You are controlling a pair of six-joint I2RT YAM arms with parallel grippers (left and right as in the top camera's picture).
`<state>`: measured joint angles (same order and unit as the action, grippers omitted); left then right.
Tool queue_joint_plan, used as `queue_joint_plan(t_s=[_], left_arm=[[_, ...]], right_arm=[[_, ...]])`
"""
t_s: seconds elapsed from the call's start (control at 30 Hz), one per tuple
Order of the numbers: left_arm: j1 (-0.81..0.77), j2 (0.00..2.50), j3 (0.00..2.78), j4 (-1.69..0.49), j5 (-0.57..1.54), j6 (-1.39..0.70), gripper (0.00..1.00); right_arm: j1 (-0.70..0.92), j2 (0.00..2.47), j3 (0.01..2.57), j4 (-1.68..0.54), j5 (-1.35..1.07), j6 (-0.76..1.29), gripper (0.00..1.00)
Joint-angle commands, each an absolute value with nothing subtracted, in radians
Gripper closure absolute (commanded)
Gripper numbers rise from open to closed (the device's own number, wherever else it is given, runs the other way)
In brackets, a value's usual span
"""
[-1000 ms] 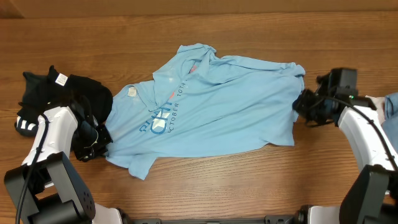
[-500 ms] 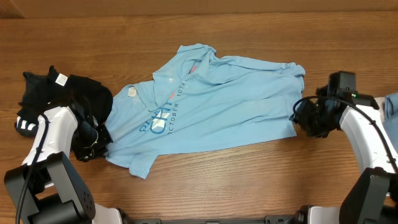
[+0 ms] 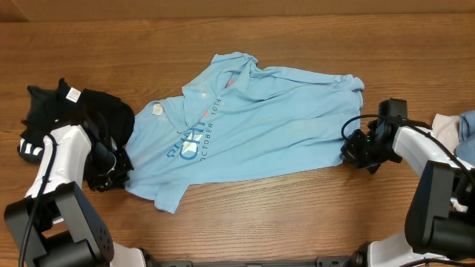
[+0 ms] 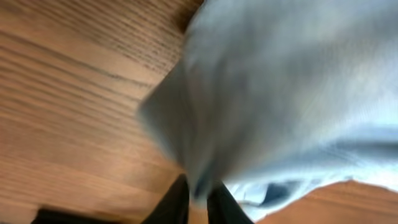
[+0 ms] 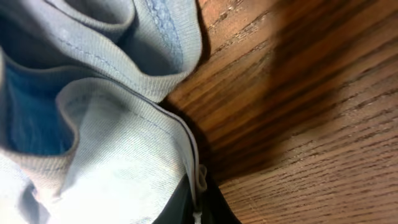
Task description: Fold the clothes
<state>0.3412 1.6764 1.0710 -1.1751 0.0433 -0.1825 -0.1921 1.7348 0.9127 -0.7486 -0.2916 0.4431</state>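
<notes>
"Two grippers, one shirt: which step is this?"

"Overhead: the light-blue T-shirt (image 3: 252,122) lies rumpled mid-desk, opened out but unfolded. The left gripper (image 3: 111,169) sits at its lower-left edge, beside a black garment (image 3: 74,111) near the left edge of the desk (image 3: 297,215). The right gripper (image 3: 356,152) is on the hem toward the right edge. I'd judge this the flattening stage, before any fold."

"And the next move?"

"Likely opening the left gripper to take a new hold lower on the shirt, with the right pinch kept firm and low so the hem doesn't slip. More clothing (image 3: 454,126) is cut off at the right edge, and the shirt's far sleeve is lost in wrinkles."

"Left wrist?"

"Blurred. Dark fingers (image 4: 174,202) stand narrow at the bottom, with blue cloth apparently nipped between them. How deep the grip goes can't be read."

"Right wrist?"

"Sharper: the stitched hem (image 5: 186,134) runs down between close-set fingers (image 5: 217,208), clamped on it. Only their tips show, and the fabric hides everything to the left."
</notes>
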Motion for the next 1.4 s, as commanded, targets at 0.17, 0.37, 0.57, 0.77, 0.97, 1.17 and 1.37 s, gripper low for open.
queue_joint_plan(t_s=[0.17,0.37,0.57,0.77,0.97,1.17,1.37], left_arm=[[0.165,1.429,1.211,-1.321,0.184,-0.031,0.42],[-0.147,1.406,0.997,-1.265,0.253,-0.229,0.32],[-0.152,1.406,0.704,-1.106,0.304,-0.654,0.28],[-0.052,1.406,0.678,-0.936,0.144,-0.820,0.20],[0.034,1.407,0.662,-0.896,0.020,-0.819,0.20],[0.062,1.420,0.707,-0.952,0.078,-0.694,0.96],[0.062,1.091,0.937,-1.275,0.292,-0.616,0.96]], right_arm=[[-0.191,1.533,0.941,-0.799,-0.290,0.393,0.96],[-0.191,1.531,0.941,-0.806,-0.289,0.393,0.96],[-0.191,1.531,0.941,-0.815,-0.289,0.392,0.96],[-0.191,1.531,0.941,-0.822,-0.289,0.388,0.96],[-0.192,1.531,0.941,-0.821,-0.289,0.385,0.96],[-0.193,1.516,0.955,-0.860,-0.287,0.385,0.96],[-0.250,1.297,1.050,-1.111,-0.233,0.387,0.96]])
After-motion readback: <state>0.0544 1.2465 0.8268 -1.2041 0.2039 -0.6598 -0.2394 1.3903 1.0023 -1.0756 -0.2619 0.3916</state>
